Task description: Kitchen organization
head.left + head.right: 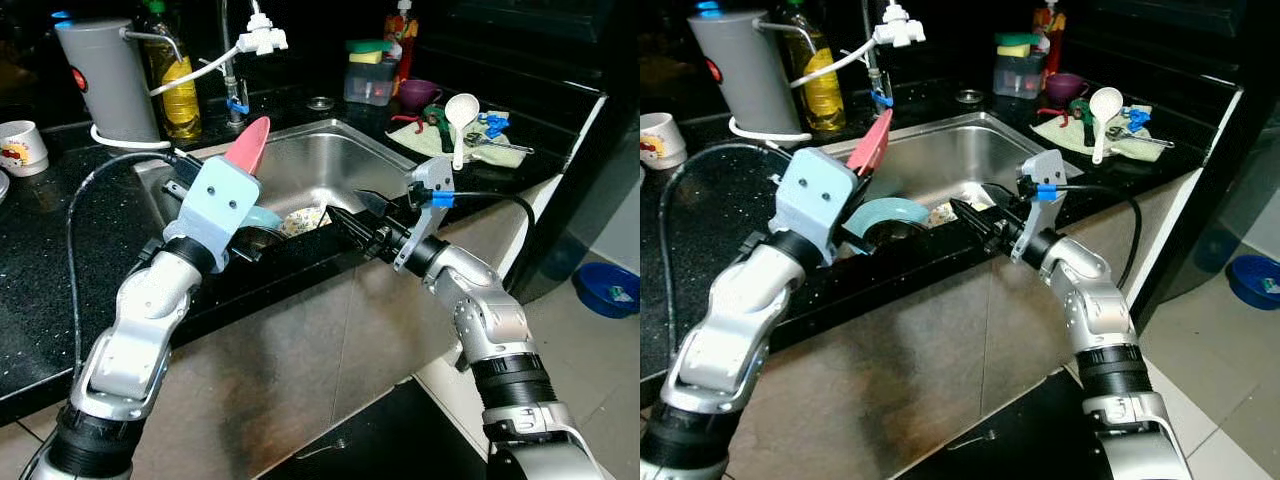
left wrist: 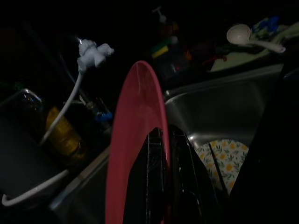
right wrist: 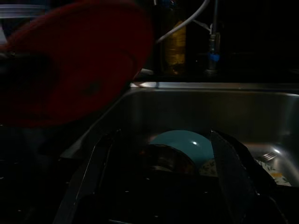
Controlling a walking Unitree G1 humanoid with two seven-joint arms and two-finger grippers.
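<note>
The left gripper (image 2: 161, 186) is raised over the near left corner of the stainless-steel sink basin (image 1: 330, 165), its two black fingers clamped on the lower edge of a round red plastic plate (image 1: 248, 146), which stands nearly on edge and rises above the pale blue wrist housing. In the left wrist view the plate's rim runs up between the fingers, one on each face. The right gripper (image 1: 975, 218) reaches in low from the right over the sink's front edge, its long fingers spread apart and holding nothing, pointing toward the dishes lying in the basin. There a teal round plate (image 1: 883, 213) leans against a dark bowl, and just beside it lies a white plate with a yellow flower pattern (image 1: 303, 221) on the basin floor. Behind the sink a white hose fitting (image 1: 262, 38) hangs from the tap, with a bottle of yellow cooking oil (image 1: 176, 80) and a tall grey cylindrical container (image 1: 108, 80) standing to the left on the black speckled stone countertop (image 1: 60, 270). To the right of the sink, a white plastic ladle (image 1: 460, 118) rests on a pale green cloth (image 1: 440, 143), near a small purple cup (image 1: 418, 94). A white mug (image 1: 20, 146) stands at the far left of the counter, and a blue basin (image 1: 608, 288) sits on the tiled floor at the right.
</note>
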